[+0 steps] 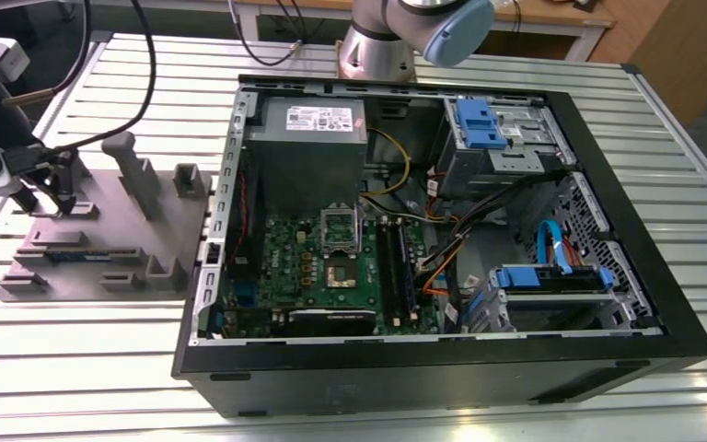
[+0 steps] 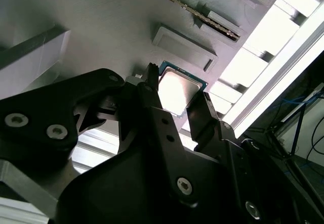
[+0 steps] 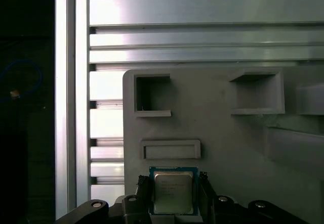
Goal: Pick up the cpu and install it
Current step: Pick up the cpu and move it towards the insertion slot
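The arm point(image 1: 390, 37) comes in from the exterior view's left. There its gripper point(image 1: 44, 204) is just above the grey tray point(image 1: 96, 249), at the tray's far left corner in that view. The tray lies on the slatted aluminium table point(image 1: 84, 354), just beside the case.

In both wrist views the cpu point(image 3: 173, 192) point(image 2: 177, 90) is held flat just above the tray with its shiny metal top facing up and a thin green edge around it. It is just beside a low raised rectangular block point(image 3: 170, 149) moulded into the tray. The two dark fingers point(image 3: 143, 188) are drawn in against two opposite edges of the chip, one on each side, so the gripper is pinching the cpu between them. From what I can see the chip is raised off the tray surface, not level with it.

Two square pockets point(image 3: 152, 95) are sunk into the tray beyond the block.

Inside the case the green motherboard point(image 1: 286, 249) lies flat, and its dark square socket frame point(image 1: 341, 267) is near the middle, well apart from the gripper. The grey power supply box point(image 1: 310, 138) sits at the far side of the case. Blue drive brackets point(image 1: 482, 124) stand to the exterior view's right of it, with loose cables between.
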